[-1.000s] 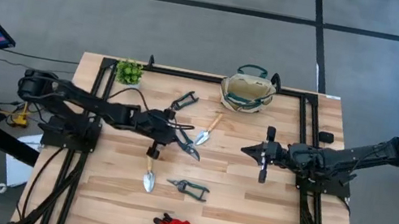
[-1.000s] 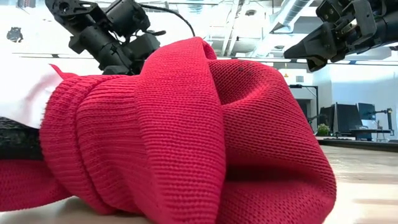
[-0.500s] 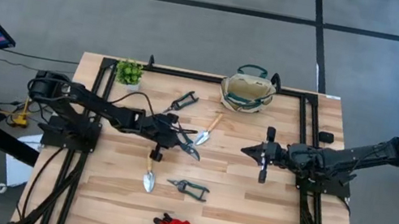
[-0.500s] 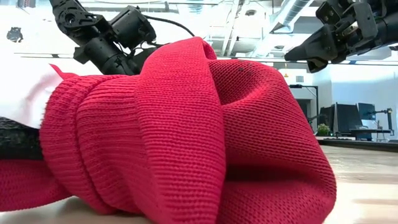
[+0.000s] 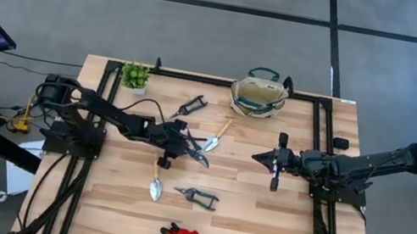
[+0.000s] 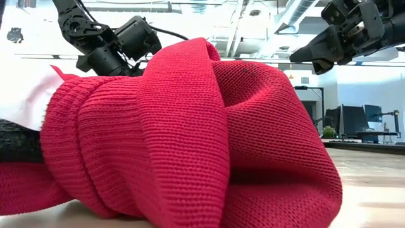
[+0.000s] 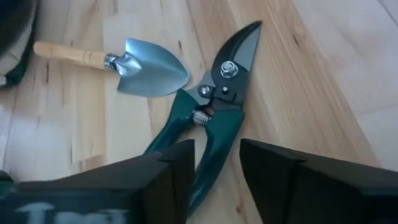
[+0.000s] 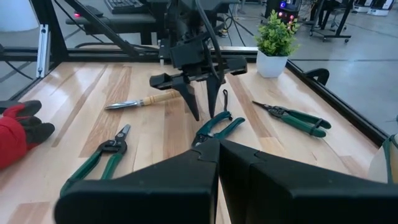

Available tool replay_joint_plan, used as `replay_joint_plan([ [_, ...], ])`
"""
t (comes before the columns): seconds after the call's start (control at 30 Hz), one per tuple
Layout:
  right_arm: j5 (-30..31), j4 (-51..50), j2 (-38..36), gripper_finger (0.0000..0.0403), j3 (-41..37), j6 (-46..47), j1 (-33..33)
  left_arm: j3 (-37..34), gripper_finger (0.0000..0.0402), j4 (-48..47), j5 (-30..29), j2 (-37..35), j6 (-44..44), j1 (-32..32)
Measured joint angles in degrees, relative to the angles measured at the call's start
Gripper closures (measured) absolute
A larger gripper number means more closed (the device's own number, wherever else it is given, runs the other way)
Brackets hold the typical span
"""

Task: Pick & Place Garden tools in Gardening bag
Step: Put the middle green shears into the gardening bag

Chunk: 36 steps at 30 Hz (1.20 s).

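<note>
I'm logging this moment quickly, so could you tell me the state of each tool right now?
Left tool: open, fingers over the green-handled pruners, not gripping them.
Right tool: shut, holding nothing, above the table.

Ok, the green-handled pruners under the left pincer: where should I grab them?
Take both green handles together just behind the spring, coming straight down from above. The pruners lie flat with their handles spread apart, and only one is between the fingers of the open left pincer hanging over them. Avoid the head: the trowel blade lies right beside it.
</note>
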Motion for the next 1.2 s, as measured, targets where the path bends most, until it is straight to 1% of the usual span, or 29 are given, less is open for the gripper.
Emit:
replay_joint_plan([
  [0.23,-0.02,0.0,0.0,0.0402,0.0,1.14,0.0,-0.06,0.0233,-0.1,-0.01,0.57,-0.05,0.35],
  [0.37,-0.02,0.0,0.0,0.0402,0.0,1.14,0.0,-0.03,0.0218,0.03,-0.05,0.86,-0.59,0.37],
  [0.5,-0.02,0.0,0.0,0.0402,0.0,1.14,-0.02,0.0,0.0216,0.02,-0.09,1.64,-1.11,0.37],
  [0.7,-0.02,0.01,0.0,0.0402,0.0,1.13,0.0,0.0,0.0224,0.28,-0.17,3.25,-1.8,0.72],
  [0.8,-0.02,0.02,0.0,0.0402,0.0,1.14,0.0,0.07,0.0226,0.42,0.09,3.58,-3.77,1.11],
  [1.07,-0.02,0.02,0.0,0.0402,0.0,1.14,-0.02,0.07,0.0227,0.05,2.44,3.65,-8.13,2.02],
  [1.2,-0.02,0.02,0.0,0.0402,0.0,1.14,0.0,0.07,0.0227,-0.22,5.33,3.69,-10.84,2.65],
])
